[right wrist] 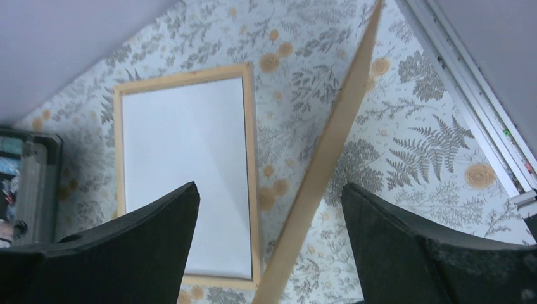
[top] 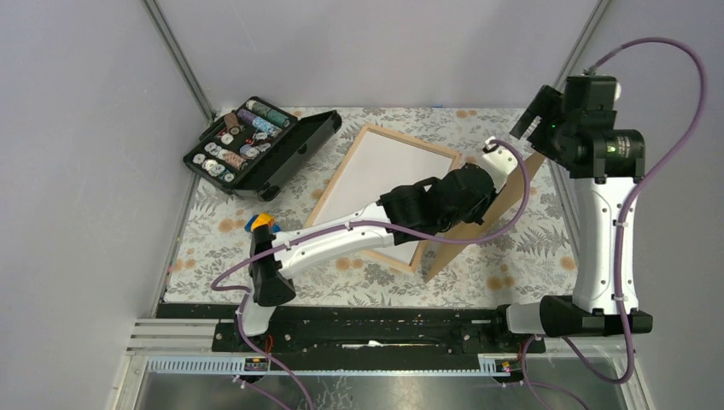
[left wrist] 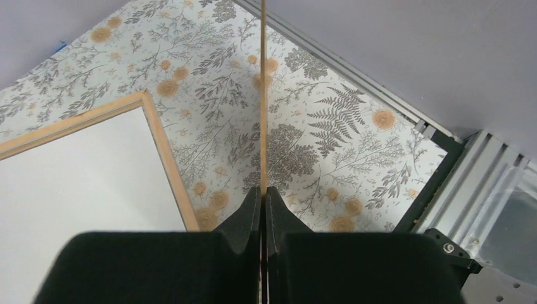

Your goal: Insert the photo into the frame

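The frame (top: 336, 175) of pale wood lies flat on the flowered tablecloth, and its centre shows plain white. Its rim also shows in the left wrist view (left wrist: 166, 158) and the right wrist view (right wrist: 251, 158). The photo is out of view as a print; I cannot tell whether the white is its back. My left gripper (top: 488, 184) (left wrist: 263, 193) is shut on a thin brown backing board (top: 478, 231) (left wrist: 263, 95), held on edge just right of the frame. My right gripper (top: 534, 115) (right wrist: 269, 187) hangs open high above, the board (right wrist: 329, 158) below it.
An open black case (top: 256, 145) (right wrist: 28, 183) with several small coloured items sits at the back left, next to the frame. Grey walls close in both sides. An aluminium rail (left wrist: 443, 164) runs along the table's right edge.
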Robot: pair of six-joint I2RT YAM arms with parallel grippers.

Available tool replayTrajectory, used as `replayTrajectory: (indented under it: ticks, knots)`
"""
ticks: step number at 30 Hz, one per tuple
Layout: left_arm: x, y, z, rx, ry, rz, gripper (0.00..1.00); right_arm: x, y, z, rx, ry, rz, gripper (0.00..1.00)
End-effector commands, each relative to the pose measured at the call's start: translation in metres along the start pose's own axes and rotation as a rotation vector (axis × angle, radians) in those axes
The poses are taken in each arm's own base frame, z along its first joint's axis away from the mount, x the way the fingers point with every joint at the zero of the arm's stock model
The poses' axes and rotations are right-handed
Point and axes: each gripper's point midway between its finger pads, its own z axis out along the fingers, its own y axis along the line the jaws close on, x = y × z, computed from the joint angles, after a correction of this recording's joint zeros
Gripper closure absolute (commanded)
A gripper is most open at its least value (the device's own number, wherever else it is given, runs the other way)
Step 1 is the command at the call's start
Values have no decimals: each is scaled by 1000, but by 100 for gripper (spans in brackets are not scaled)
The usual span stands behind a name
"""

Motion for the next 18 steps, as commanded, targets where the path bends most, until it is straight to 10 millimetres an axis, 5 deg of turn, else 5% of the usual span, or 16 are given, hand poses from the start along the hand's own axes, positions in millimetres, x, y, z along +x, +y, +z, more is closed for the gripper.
replayTrajectory:
  ticks: [1, 9, 18]
  knots:
    - [-36, 4, -9, -55, -105, 14, 100, 14, -18, -5, 124, 0, -13, 11]
    - [-23, -10, -7, -42, -83, 36, 100, 60, -31, 17, 115, 47, 14, 11]
    - [-26, -29, -18, 4, -93, 56, 100, 68, -32, 29, 117, 31, 75, 36]
